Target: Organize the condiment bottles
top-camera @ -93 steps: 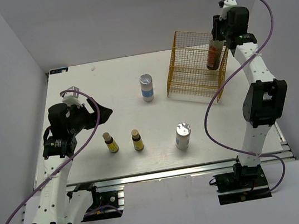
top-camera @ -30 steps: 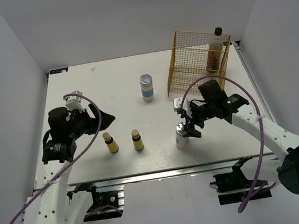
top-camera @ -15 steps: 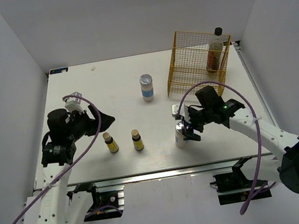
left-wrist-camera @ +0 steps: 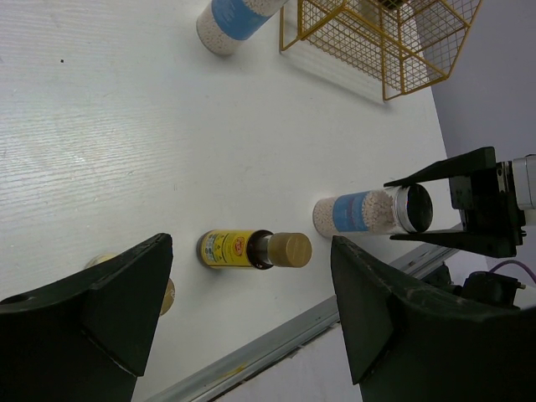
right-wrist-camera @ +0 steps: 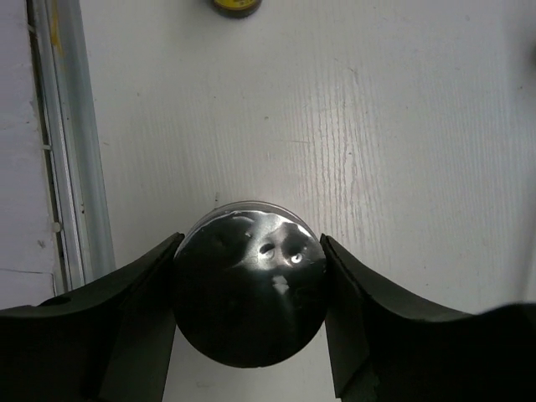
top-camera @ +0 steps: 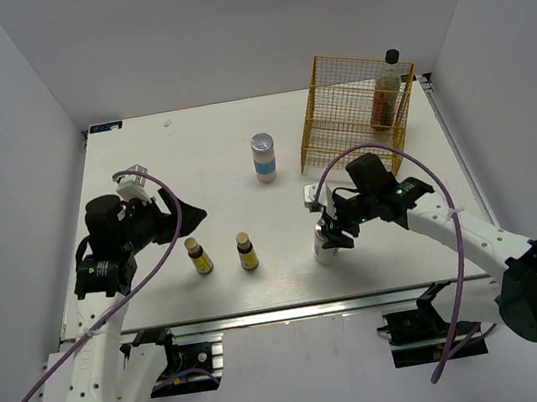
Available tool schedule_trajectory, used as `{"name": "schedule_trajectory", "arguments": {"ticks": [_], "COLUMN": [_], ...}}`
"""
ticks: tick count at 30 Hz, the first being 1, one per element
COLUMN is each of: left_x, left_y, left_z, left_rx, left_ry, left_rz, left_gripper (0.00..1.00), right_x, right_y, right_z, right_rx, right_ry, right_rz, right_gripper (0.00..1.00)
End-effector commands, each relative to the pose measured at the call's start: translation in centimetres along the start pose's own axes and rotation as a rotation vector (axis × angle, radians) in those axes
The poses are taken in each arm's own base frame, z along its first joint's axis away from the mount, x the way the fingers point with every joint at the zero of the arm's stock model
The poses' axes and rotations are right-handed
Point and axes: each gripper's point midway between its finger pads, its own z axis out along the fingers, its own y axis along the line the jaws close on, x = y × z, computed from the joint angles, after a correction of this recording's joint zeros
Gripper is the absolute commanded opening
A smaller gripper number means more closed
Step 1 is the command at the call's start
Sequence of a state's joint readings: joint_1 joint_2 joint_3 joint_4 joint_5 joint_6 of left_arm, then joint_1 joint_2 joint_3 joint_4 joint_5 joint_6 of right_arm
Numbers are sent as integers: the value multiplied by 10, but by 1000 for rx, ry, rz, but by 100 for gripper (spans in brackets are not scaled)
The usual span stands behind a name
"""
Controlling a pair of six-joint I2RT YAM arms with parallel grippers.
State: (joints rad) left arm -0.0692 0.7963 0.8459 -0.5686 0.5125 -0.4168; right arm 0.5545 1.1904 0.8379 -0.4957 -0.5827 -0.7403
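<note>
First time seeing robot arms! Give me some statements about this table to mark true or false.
The amber bottle stands inside the yellow wire rack. True.
The right gripper clasps a small brown bottle. False: it clasps the near shaker.
The left gripper holds nothing. True.
Both shakers sit in the rack. False: the near shaker and the far shaker stand on the table.

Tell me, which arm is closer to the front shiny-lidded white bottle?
Right. The right end effector straddles the white bottle at its lid; the left end effector hangs far left, beyond both tiny brown bottles.
</note>
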Motion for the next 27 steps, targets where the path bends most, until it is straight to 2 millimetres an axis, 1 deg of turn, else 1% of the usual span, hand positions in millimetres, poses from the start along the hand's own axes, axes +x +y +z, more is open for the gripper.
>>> {"name": "schedule_trajectory", "arguments": {"ticks": [1, 2, 3, 4, 6, 7, 8, 9, 10, 11, 12, 13, 14, 15, 16, 17, 18, 19, 20, 21, 22, 23, 25, 26, 27], "left_x": [-3, -3, -4, -3, -3, -5, -6, -7, -8, -10, -10, -10, -11, -11, -11, -11, -11, -12, -13, -13, -13, -14, -15, -14, -14], "left_y": [-8, -8, -8, -8, -8, -8, -10, -10, -11, -12, -11, -12, -11, -12, -11, -11, -11, -11, -11, -12, -11, -11, -12, -11, -12], "left_z": [-5, -4, -5, -4, -4, -4, -3, -3, -2, -1, -1, 1, 1, 1, 3, 3, 3, 3, 3, 3, 4, 4, 4, 5, 5], "left_rx": [26, 26, 29, 28, 32, 32, 37, 41, 44, 49, 48, 53, 52, 56, 55, 55, 57, 57, 57, 57, 57, 55, 59, 60, 61], "left_ry": [-15, -12, -17, -12, -12, -17, -17, -18, -18, -25, -22, -22, -24, -25, -19, -19, -20, -21, -23, -24, -23, -23, -28, -24, -26], "left_rz": [16, 14, 17, 15, 16, 16, 15, 16, 17, 20, 17, 18, 20, 22, 19, 21, 23, 25, 27, 28, 28, 28, 27, 26, 26], "left_gripper": [86, 85, 85, 85, 84, 83, 83, 82, 82, 82, 82, 82, 82, 82, 82, 82, 82, 82, 82, 82, 82, 82, 82, 82, 82], "right_x": [-26, -31, -36, -40, -55, -62, -71, -89, -97, -115, -126, -133, -144, -158, -160, -166, -165, -172, -176, -173, -172, -181, -176, -180, -171], "right_y": [-6, -6, -5, -5, -10, -13, -20, -31, -42, -63, -70, -82, -96, -115, -130, -141, -156, -171, -180, -193, -203, -211, -231, -239, -253], "right_z": [-2, -3, -3, -4, -10, -12, -15, -25, -30, -43, -49, -58, -67, -80, -90, -99, -103, -120, -128, -130, -139, -150, -160, -170, -176], "right_rx": [-1, -4, -13, -16, -2, 7, 29, 73, 105, 172, 198, 241, 288, 354, 398, 434, 476, 527, 552, 588, 623, 655, 733, 768, 817], "right_ry": [-71, -84, -100, -111, -143, -157, -177, -205, -220, -251, -268, -286, -310, -331, -349, -372, -375, -406, -434, -434, -442, -471, -465, -479, -472], "right_rz": [-20, -20, -8, -2, 12, 19, 23, 53, 78, 83, 95, 155, 169, 188, 255, 278, 317, 337, 374, 402, 422, 418, 434, 424, 448], "right_gripper": [56, 48, 30, 24, 10, 0, 0, 0, 0, 0, 0, 0, 0, 0, 0, 0, 0, 0, 0, 0, 0, 0, 0, 0, 0]}}
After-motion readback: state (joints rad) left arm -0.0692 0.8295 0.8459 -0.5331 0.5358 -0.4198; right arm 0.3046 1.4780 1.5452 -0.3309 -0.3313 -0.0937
